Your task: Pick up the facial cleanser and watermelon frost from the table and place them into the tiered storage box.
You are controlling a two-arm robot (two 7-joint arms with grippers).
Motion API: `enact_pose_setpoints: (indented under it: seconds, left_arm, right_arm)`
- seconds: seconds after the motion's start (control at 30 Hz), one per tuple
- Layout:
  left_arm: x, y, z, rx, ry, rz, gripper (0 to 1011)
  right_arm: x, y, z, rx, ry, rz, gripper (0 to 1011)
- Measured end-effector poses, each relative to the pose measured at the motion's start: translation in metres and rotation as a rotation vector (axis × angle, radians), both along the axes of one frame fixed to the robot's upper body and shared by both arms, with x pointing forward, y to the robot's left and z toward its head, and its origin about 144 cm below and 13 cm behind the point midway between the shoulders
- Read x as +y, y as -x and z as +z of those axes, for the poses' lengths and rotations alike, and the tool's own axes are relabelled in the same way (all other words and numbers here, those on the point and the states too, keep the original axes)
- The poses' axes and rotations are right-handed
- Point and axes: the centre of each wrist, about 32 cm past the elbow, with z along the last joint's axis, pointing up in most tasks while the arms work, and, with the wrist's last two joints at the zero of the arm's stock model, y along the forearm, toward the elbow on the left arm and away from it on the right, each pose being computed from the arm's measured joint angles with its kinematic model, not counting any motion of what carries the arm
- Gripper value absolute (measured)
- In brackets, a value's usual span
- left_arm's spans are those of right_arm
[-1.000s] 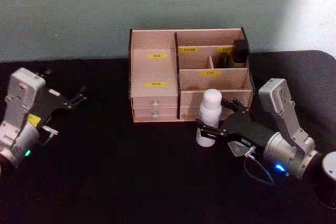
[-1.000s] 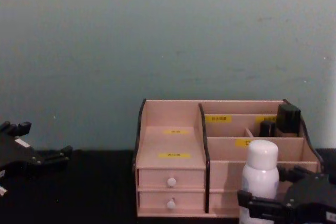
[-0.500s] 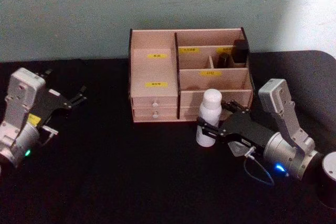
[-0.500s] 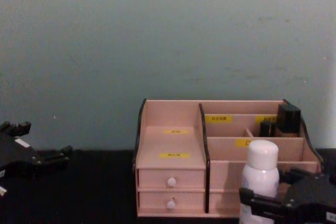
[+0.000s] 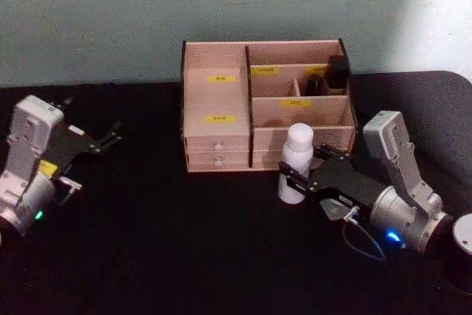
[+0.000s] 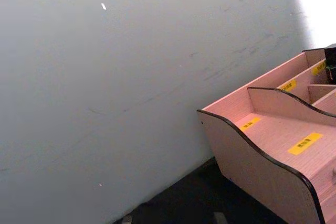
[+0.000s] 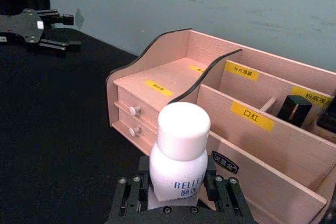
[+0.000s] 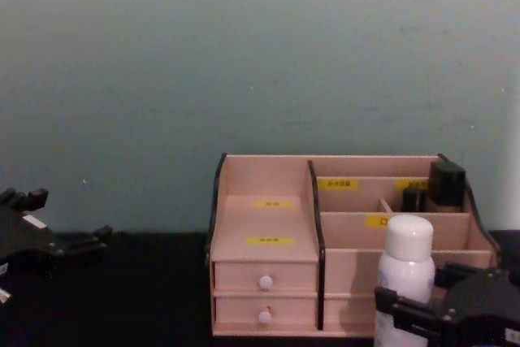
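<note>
Holding: the white bottle (image 5: 296, 162) is gripped around the middle of its body by the right gripper (image 5: 301, 179), and it is taken to be the facial cleanser
Where it is: the bottle is held upright just in front of the tiered storage box (image 5: 221, 94), on the box's right side; whether its base rests on the black table (image 5: 177, 241) cannot be told
Grip seen close: in the right wrist view the black fingers (image 7: 127, 192) are pressed on both sides of the bottle (image 7: 178, 156), below its white cap
How it handles: the bottle is judged to be light, stiff plastic with a smooth, round wall, so it can slip or turn if squeezed weakly
Best hold: the round body under the cap is judged the best place, as it is gripped now, so the bottle is kept straight
Care: the thin wooden walls of the box are close, so the bottle must be lifted clear of the front edge
Other arm: the left gripper (image 5: 109, 138) is parked far to the left with its fingers spread and nothing held
Already in box: two dark things (image 5: 330, 75) are seen in the back right part
</note>
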Motion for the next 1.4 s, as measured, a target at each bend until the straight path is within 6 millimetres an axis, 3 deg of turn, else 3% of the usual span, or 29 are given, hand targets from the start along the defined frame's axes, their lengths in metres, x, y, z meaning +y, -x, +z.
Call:
enact_pose_setpoints:
  seconds: [0.5, 0.9, 1.13, 1.4]
  left_arm:
    - [0.0, 0.0, 0.0, 0.0, 0.0, 0.0, 1001]
    - [0.0, 0.0, 0.0, 0.0, 0.0, 0.0, 1001]
    - [0.0, 0.0, 0.0, 0.0, 0.0, 0.0, 1001]
    - [0.0, 0.0, 0.0, 0.0, 0.0, 0.0, 1001]
  right_arm:
    - [-0.004, 0.0, 0.006, 0.014, -0.022, 0.051, 604]
    - [-0.007, -0.001, 0.039, -0.007, -0.097, 0.074, 604]
    - [-0.004, -0.014, 0.063, -0.085, -0.144, 0.042, 604]
    - [0.0, -0.03, 0.073, -0.151, -0.144, -0.007, 604]
